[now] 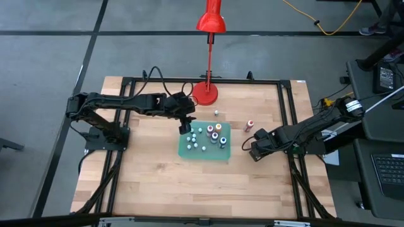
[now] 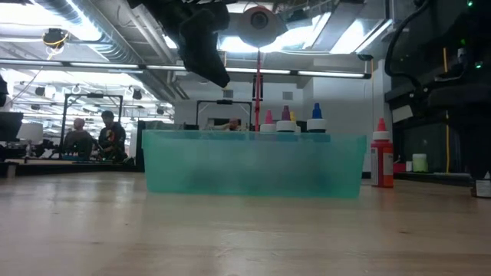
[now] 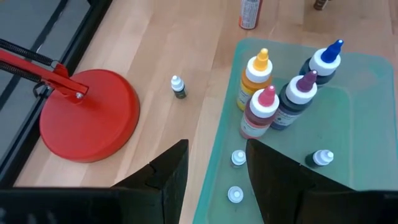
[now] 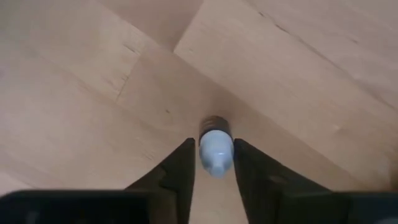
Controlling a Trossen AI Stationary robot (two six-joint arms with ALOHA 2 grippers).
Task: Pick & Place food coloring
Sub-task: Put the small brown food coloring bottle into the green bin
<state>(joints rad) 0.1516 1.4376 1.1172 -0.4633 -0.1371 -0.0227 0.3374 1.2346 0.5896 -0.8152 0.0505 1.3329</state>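
A green tray (image 1: 203, 150) holds several food coloring bottles: taller ones with orange, pink, purple and blue tips (image 3: 283, 93) and tiny white-capped ones (image 3: 238, 158). One tiny bottle (image 3: 178, 87) stands on the wood near the red lamp base (image 3: 87, 115). A red bottle with a white cap (image 1: 249, 126) stands to the right of the tray. My left gripper (image 3: 216, 149) hovers open over the tray's far left edge, touching nothing. My right gripper (image 1: 254, 150) is low at the table to the right of the tray, shut on a tiny dark bottle with a white cap (image 4: 216, 149). My right gripper pinches the tiny bottle by its white cap (image 4: 216, 155) between the two fingers (image 4: 183, 165), coming from above and pointing down. The dark body (image 4: 214, 122) points down toward the wood. Whether its base rests on the table, I cannot tell.
The red lamp stands at the table's far edge, its pole (image 1: 209, 60) rising behind the tray. A black frame (image 1: 287, 113) borders the table. Bare wood lies toward the near edge (image 1: 189, 189). People sit in the room beyond (image 2: 96, 138).
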